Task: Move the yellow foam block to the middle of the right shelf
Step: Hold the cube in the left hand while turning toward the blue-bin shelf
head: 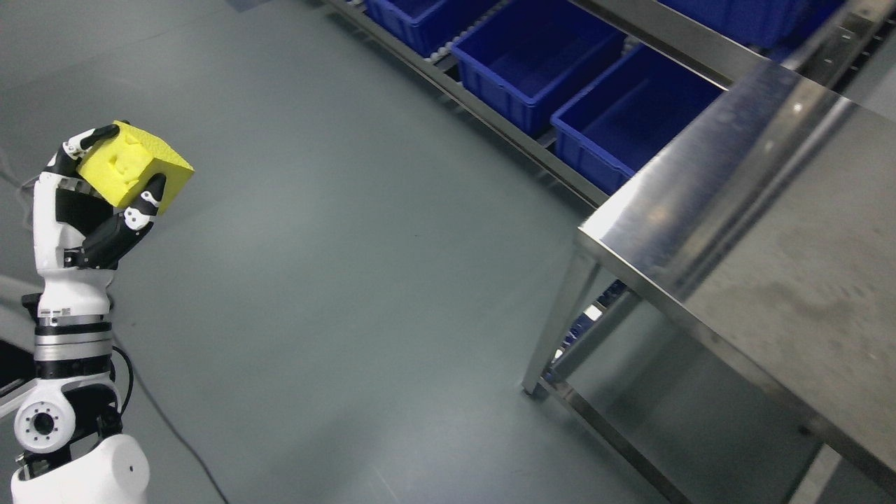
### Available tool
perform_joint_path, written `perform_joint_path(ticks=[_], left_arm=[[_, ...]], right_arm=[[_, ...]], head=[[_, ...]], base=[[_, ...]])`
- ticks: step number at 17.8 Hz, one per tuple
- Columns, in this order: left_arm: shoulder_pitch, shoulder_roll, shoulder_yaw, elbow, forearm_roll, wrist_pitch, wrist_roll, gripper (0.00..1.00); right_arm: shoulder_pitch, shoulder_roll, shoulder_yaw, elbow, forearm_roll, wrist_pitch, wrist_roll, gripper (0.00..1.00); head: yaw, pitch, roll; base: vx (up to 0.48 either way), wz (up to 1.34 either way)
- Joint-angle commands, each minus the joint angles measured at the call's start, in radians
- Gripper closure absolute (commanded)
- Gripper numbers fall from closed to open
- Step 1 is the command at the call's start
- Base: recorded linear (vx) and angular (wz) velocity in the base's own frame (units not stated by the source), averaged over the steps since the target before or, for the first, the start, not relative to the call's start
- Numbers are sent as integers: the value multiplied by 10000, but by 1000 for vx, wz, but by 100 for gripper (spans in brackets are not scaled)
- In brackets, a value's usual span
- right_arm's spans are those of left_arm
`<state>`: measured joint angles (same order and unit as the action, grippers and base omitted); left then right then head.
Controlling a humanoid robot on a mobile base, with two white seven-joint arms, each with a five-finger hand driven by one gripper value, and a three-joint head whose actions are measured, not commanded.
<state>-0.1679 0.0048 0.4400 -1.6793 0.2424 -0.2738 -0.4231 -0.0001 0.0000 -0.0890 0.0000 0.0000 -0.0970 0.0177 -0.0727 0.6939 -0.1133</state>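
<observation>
Carry step under way: left hand point(105, 196) pinching yellow foam block point(134, 166), held aloft over floor, well apart from steel counter point(805, 294). Next, likely: swing block rightward toward shelf's middle level.

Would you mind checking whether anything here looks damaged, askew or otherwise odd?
Only the yellow foam block: the left hand holds it tilted, and its face shows dents. The blue bins and steel table look orderly.
</observation>
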Motion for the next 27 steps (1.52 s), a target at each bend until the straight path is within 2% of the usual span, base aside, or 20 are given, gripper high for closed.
perform_joint_path(ticks=[1, 7, 12, 20, 27], left_arm=[[160, 127, 248, -219, 0, 114, 13, 85], [252, 127, 355, -219, 0, 130, 74, 78], [298, 127, 309, -219, 0, 451, 120, 65], [314, 127, 233, -219, -16, 514, 120, 64], [329, 127, 202, -204, -16, 636, 120, 64]], right_arm=[[-14, -175, 0, -174, 0, 4, 7, 0], [-14, -175, 0, -174, 0, 4, 7, 0], [-14, -175, 0, -174, 0, 4, 7, 0], [-29, -175, 0, -174, 0, 4, 7, 0], [-29, -175, 0, -174, 0, 4, 7, 0]], head=[[0, 0, 0], [0, 0, 0], [0, 0, -2], [0, 0, -3], [0, 0, -3]], base=[[32, 883], [70, 715], [140, 554], [218, 290], [328, -135]])
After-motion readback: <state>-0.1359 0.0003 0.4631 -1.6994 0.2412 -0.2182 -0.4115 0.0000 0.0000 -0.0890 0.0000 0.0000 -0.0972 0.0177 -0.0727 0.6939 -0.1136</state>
